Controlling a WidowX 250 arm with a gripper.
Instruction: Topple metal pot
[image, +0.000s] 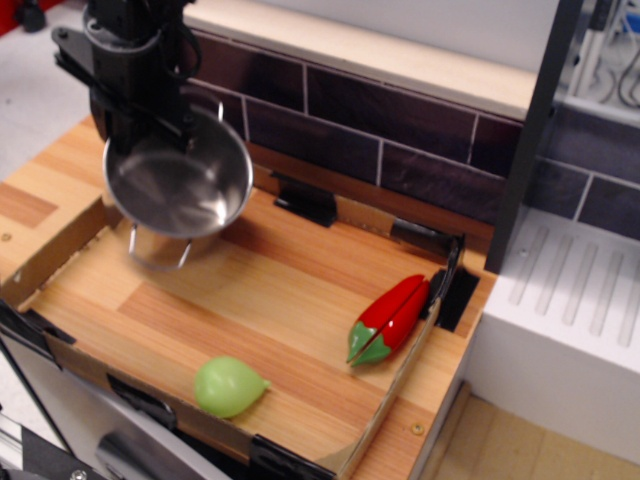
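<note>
The metal pot (180, 185) is a shiny steel saucepot with thin wire loop handles. It hangs in the air above the back left of the wooden tray, tilted so its open mouth faces the camera. One handle dangles below its rim. My black gripper (150, 125) is shut on the pot's upper rim and holds it off the wood. The image is slightly blurred around the pot.
The wooden tray (300, 290) has low cardboard walls with black clips. A red toy chili pepper (390, 318) lies near its right wall. A pale green toy vegetable (228, 386) lies near the front edge. A dark tiled wall (400, 130) runs behind; a white drainer (570, 320) stands right.
</note>
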